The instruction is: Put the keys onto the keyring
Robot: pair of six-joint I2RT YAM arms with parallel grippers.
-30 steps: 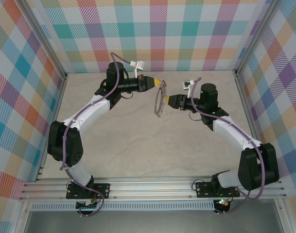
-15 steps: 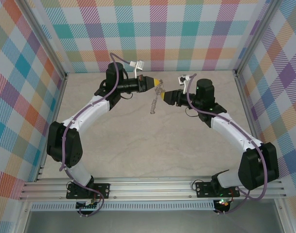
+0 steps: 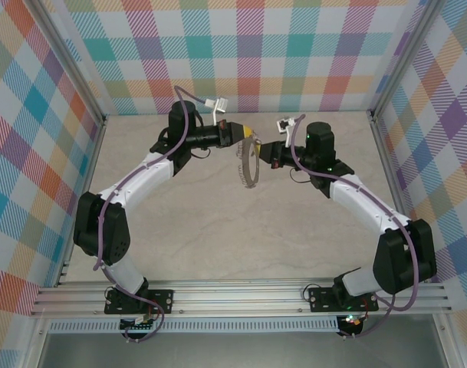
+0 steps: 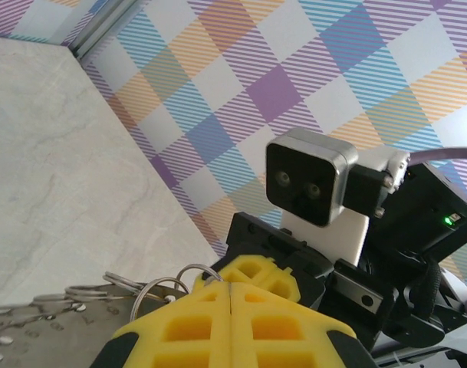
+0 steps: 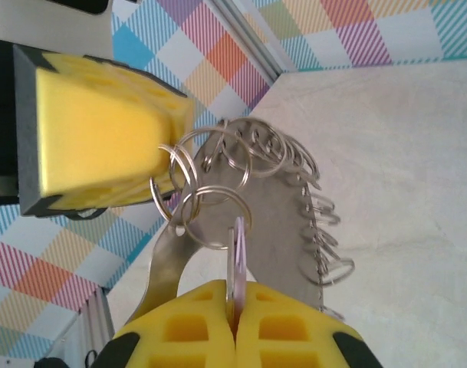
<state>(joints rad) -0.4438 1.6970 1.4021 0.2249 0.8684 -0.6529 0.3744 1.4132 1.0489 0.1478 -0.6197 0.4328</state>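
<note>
Gripping key (image 5: 237,257) edge-on in closed right gripper (image 5: 235,307), tip up at loop (image 5: 214,218) of ring (image 5: 166,268) clamped in closed left gripper (image 5: 103,142).

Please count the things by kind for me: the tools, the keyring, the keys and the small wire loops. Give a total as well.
Tools: 2 (left tool, right tool)
Keyring: 1
Purple key: 1
Small wire loops: many, and they overlap too much to count
Total: 4, leaving the loops out
</note>
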